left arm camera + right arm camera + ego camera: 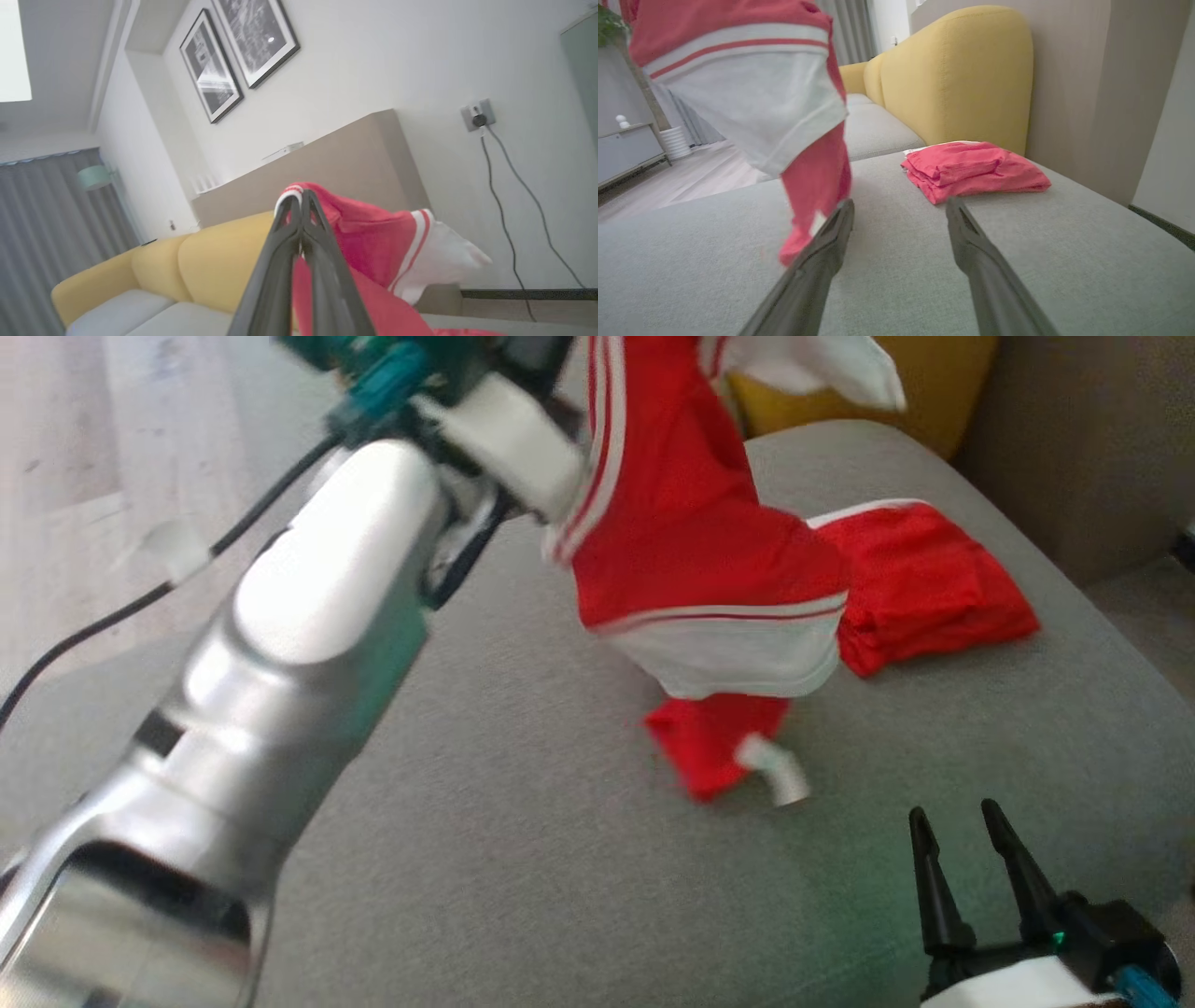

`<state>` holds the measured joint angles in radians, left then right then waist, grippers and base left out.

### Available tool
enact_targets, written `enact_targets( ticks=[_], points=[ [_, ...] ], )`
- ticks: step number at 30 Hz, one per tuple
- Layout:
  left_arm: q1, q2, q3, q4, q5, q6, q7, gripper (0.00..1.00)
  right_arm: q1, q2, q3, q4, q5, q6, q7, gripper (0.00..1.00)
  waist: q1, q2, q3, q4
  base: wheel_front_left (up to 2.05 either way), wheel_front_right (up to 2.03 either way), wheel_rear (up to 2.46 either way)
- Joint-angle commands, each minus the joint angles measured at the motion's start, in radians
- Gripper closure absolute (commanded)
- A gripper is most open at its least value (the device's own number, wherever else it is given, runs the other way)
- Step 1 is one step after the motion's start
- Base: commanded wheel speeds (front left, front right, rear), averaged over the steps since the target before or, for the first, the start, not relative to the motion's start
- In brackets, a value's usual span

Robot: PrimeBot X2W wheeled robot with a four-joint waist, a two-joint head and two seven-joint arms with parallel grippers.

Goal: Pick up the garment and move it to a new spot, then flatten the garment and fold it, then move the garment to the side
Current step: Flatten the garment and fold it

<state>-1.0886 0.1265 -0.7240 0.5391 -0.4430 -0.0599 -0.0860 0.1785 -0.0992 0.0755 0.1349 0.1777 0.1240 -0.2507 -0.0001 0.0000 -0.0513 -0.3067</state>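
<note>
Head view, counted: two red garments, two grippers. Striped garment (691,541) pinched at its top by the left gripper (301,196), fingers pressed together on the cloth, hanging over the middle of the grey sofa seat (523,821). Folded garment (924,588) lying near the seat's far right corner. Right gripper (954,810) spread, empty, by the near edge.

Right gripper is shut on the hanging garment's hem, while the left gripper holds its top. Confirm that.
Wrong on one point: the right gripper is open and holds nothing, as the right wrist view shows. The left gripper does hold the top of the garment.
</note>
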Motion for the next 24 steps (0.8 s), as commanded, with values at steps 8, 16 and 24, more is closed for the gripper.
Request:
enact_targets(
  ticks=[8, 16, 24],
  points=[
    [0.402, 0.144, 0.062, -0.099, -0.116, 0.083, 0.025, 1.00, -0.025, -0.001, 0.000, -0.051, -0.008, 0.007, -0.011, 0.00, 0.0001, 0.0000, 0.028, 0.145, 0.00, 0.00, 0.00],
    [0.779, 0.291, 0.149, -0.229, -0.190, 0.217, -0.039, 1.00, -0.025, -0.009, -0.006, -0.050, -0.009, 0.007, -0.011, 0.00, 0.0001, 0.0000, 0.055, 0.236, 0.00, 0.00, 0.00],
    [0.854, 0.395, 0.208, -0.351, -0.196, 0.294, -0.012, 1.00, -0.035, -0.018, 0.004, -0.044, -0.011, 0.007, -0.011, 0.00, 0.0001, 0.0000, 0.057, 0.275, 0.00, 0.00, 0.00]
  ],
)
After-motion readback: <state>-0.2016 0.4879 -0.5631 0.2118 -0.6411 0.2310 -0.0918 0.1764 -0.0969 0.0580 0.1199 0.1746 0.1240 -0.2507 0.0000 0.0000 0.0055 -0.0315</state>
